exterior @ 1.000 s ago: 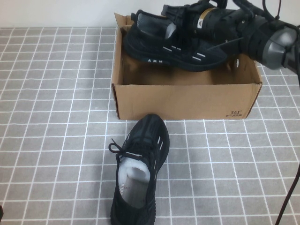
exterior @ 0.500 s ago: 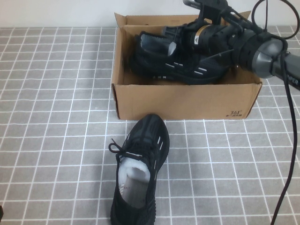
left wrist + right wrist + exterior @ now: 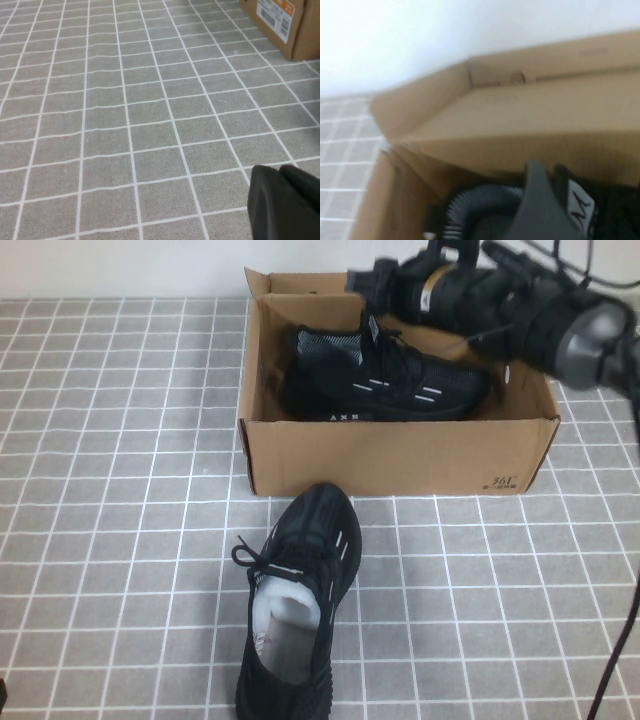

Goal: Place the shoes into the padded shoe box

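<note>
One black sneaker (image 3: 385,380) stands upright inside the brown cardboard shoe box (image 3: 400,455), toe toward the right. My right gripper (image 3: 372,302) hangs over the box's back left part, open by this shoe's raised tongue. In the right wrist view the white tongue label (image 3: 581,210) sits against the gripper's (image 3: 560,185) grey finger (image 3: 535,200), with the box's far wall (image 3: 545,115) behind. The second sneaker (image 3: 295,610) lies on the cloth in front of the box, toe toward it. My left gripper (image 3: 279,169) is shut and empty, low over the cloth.
A grey cloth with a white grid (image 3: 120,490) covers the table. A white wall runs behind the box. In the left wrist view a box corner (image 3: 280,25) with an orange label shows far from the left gripper. A cable (image 3: 615,660) hangs at the right.
My right gripper lowered the first sneaker from above the box's rim down into the box, where it now rests. The second sneaker and the left arm have not moved.
</note>
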{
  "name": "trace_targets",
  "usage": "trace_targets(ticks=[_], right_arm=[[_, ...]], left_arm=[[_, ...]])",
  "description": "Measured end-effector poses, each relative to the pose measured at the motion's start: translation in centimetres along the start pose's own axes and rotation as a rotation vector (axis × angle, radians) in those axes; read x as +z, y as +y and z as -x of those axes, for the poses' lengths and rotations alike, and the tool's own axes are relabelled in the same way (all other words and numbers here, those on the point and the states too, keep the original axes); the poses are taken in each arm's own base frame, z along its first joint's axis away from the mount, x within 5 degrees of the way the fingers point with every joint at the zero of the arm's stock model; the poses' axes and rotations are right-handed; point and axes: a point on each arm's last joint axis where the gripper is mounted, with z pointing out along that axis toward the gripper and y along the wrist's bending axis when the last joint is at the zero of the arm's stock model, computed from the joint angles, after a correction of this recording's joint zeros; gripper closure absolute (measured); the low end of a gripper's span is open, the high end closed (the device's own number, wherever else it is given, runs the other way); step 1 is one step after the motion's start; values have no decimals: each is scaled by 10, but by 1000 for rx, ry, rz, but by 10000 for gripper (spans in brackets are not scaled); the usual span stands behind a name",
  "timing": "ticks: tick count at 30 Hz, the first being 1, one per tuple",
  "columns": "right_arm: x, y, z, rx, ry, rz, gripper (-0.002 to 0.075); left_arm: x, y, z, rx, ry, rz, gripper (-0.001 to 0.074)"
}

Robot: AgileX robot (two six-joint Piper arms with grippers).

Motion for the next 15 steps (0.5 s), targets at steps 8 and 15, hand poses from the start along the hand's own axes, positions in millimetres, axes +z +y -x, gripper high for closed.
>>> trace_targets(ticks=[8,15], right_arm=[[-89,38,52,-443,60,-41,630],[-186,49,82,-582,209,-84,732]], left_arm=[[0,0,0,0,0,0,739],[0,0,0,0,0,0,739]])
